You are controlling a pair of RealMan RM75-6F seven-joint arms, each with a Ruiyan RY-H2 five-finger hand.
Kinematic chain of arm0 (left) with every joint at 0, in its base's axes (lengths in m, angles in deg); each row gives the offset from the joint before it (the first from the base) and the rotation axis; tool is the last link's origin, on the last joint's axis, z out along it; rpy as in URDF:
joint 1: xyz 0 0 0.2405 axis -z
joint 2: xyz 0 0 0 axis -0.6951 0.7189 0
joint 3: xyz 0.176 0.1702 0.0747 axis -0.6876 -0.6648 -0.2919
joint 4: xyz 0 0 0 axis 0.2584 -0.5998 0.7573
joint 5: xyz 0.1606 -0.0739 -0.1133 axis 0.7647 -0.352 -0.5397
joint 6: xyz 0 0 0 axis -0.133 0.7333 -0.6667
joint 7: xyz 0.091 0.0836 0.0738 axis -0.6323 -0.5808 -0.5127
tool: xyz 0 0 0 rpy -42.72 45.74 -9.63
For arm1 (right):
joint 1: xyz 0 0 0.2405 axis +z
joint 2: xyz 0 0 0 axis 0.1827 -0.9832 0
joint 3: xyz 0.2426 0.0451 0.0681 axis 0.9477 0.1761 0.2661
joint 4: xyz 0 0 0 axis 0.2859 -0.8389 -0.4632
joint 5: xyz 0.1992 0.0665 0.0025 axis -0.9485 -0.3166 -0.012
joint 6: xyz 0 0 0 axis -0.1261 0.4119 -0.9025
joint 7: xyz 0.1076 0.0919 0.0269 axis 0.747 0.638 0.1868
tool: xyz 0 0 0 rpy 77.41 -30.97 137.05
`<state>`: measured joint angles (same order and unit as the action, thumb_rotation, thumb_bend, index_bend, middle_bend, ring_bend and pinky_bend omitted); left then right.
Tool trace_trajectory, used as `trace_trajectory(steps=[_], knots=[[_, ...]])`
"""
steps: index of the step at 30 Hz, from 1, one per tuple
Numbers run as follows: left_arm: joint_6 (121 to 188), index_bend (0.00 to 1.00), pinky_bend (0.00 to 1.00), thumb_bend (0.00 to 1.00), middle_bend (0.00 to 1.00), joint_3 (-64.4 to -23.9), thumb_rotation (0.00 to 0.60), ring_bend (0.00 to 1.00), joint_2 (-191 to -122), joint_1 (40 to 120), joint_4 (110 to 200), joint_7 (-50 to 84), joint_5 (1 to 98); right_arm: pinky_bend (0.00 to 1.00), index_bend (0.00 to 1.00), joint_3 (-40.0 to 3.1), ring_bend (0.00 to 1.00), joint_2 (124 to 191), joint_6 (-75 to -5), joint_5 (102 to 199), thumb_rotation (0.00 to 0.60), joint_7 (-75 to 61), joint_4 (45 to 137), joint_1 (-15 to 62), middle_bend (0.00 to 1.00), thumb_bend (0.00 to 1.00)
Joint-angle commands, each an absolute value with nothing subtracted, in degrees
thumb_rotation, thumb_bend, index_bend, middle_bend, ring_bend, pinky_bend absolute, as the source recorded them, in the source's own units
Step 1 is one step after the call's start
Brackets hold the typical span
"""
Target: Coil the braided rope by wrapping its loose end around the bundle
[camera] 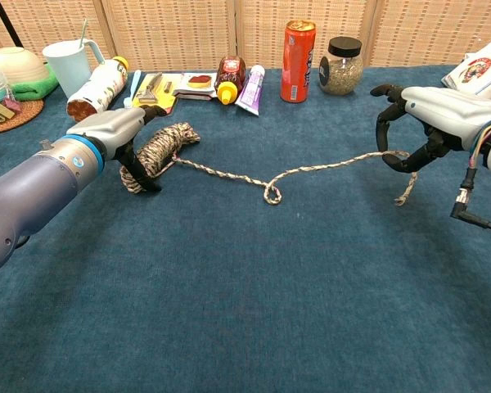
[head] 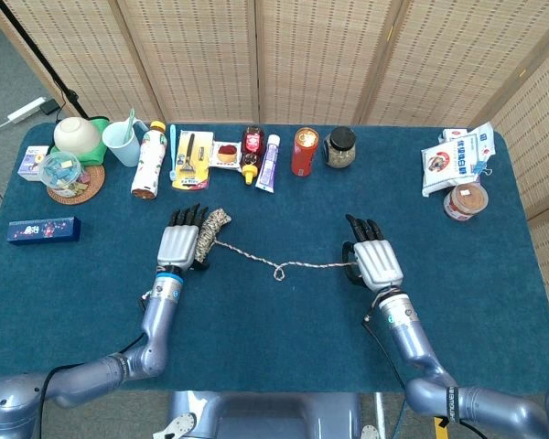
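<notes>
red can (camera: pixel 299 49), spice jar (camera: pixel 340 65), blue cup (camera: pixel 69 62)

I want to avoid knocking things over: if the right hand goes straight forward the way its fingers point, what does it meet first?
Probably the glass jar: the right hand points toward the table's far edge, and the jar seems nearest that line, with bare cloth before it. Depth is uncertain.
</notes>
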<state>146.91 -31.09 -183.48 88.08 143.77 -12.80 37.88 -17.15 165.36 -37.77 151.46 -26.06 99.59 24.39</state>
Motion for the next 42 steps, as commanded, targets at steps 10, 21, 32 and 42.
trace_trajectory(steps=[10, 21, 32, 42], knots=[[145.3, 0.00, 0.07, 0.01, 0.00, -29.4, 0.600, 0.00, -184.7, 90.6, 137.6, -10.4, 36.7, 0.00, 0.65, -17.2, 0.00, 164.7, -38.0, 151.7, 0.600, -26.2, 100.3, 24.1, 0.00, 0.48], [146.8, 0.19, 0.49, 0.12, 0.16, -30.4, 0.600, 0.25, -186.4, 90.8, 135.2, -10.0, 37.4, 0.00, 0.65, -16.9, 0.00, 164.7, -38.0, 151.6, 0.600, -25.7, 100.2, 24.0, 0.00, 0.49], [151.2, 0.51, 0.63, 0.38, 0.41, -31.4, 0.600, 0.46, -188.6, 90.0, 132.9, -5.8, 42.0, 0.00, 0.65, -17.0, 0.00, 164.1, -38.5, 152.2, 0.600, -25.0, 100.8, 23.5, 0.00, 0.49], [152.9, 0.55, 0.64, 0.42, 0.44, -32.8, 0.600, 0.47, -186.7, 88.7, 134.3, -1.8, 46.6, 0.00, 0.65, -17.2, 0.00, 163.2, -39.0, 152.9, 0.600, -25.1, 102.3, 23.2, 0.00, 0.49]])
